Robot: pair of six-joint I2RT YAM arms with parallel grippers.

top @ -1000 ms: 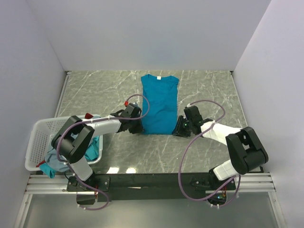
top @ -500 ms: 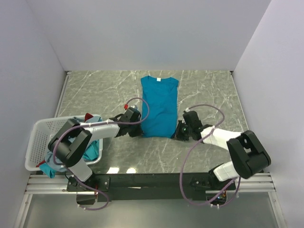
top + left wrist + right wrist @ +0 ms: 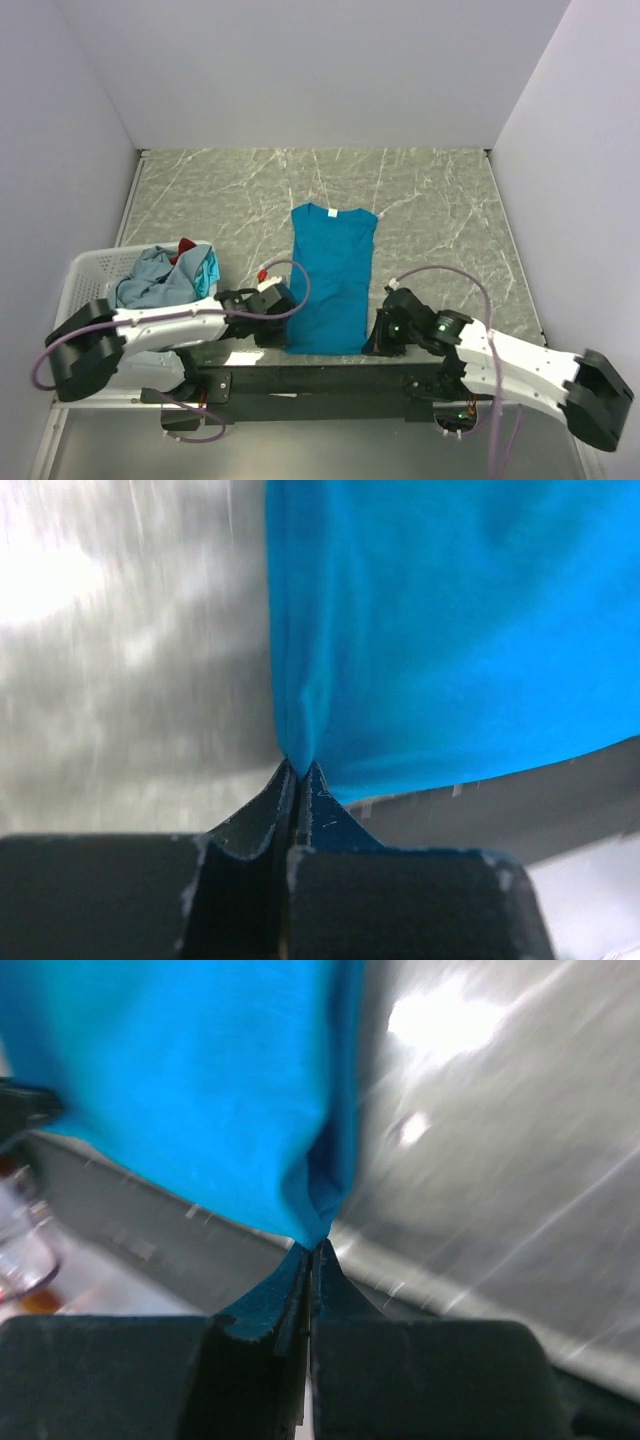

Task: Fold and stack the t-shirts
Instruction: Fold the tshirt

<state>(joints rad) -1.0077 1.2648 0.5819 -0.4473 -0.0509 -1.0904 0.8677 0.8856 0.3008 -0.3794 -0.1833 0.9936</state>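
Overhead, a bright teal-blue t-shirt (image 3: 330, 270) is lying lengthwise on the marble tabletop (image 3: 440, 200), with its collar pointing toward the far edge and its hem reaching the near edge. The left gripper (image 3: 285, 334) is pinching the hem's left corner, jaws clenched on the cloth. The right gripper (image 3: 372, 345) is clenching the right corner likewise. At the near left corner, a white basket (image 3: 72, 300) is holding heaped grey-blue and teal shirts (image 3: 160, 280).
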